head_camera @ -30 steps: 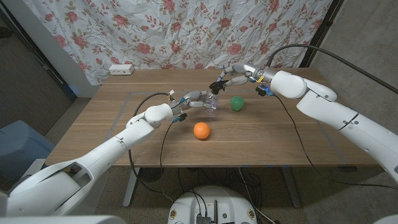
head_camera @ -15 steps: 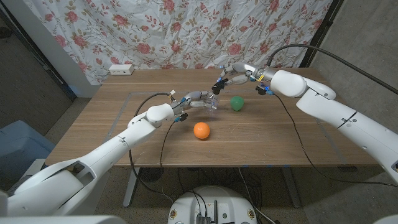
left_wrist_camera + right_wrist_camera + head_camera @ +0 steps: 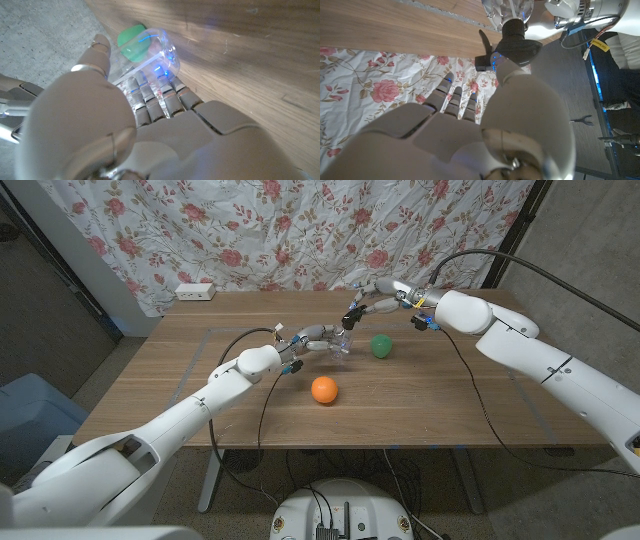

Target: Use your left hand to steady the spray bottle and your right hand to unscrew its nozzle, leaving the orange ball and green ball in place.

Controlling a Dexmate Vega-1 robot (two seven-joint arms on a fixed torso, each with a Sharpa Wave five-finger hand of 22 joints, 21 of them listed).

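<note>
A clear spray bottle (image 3: 341,346) stands mid-table, and my left hand (image 3: 308,339) grips its body from the left. In the left wrist view my fingers (image 3: 155,95) wrap the see-through bottle (image 3: 152,47). Its black nozzle (image 3: 350,316) sits on top, with my right hand (image 3: 383,298) holding it from the far right. The right wrist view has the nozzle (image 3: 514,44) against the bottle's neck (image 3: 507,7). Just right of the bottle lies the green ball (image 3: 380,345), also seen past the bottle as the green ball (image 3: 131,43). The orange ball (image 3: 324,389) lies nearer me.
A white power strip (image 3: 195,291) lies at the table's far left edge before the floral curtain (image 3: 300,230). Cables trail from both arms over the wooden table (image 3: 150,390). A blue bin (image 3: 30,415) stands on the floor at the left.
My right hand has shifted slightly away while keeping hold of the nozzle. The left hand, the bottle and both balls stay where they were.
</note>
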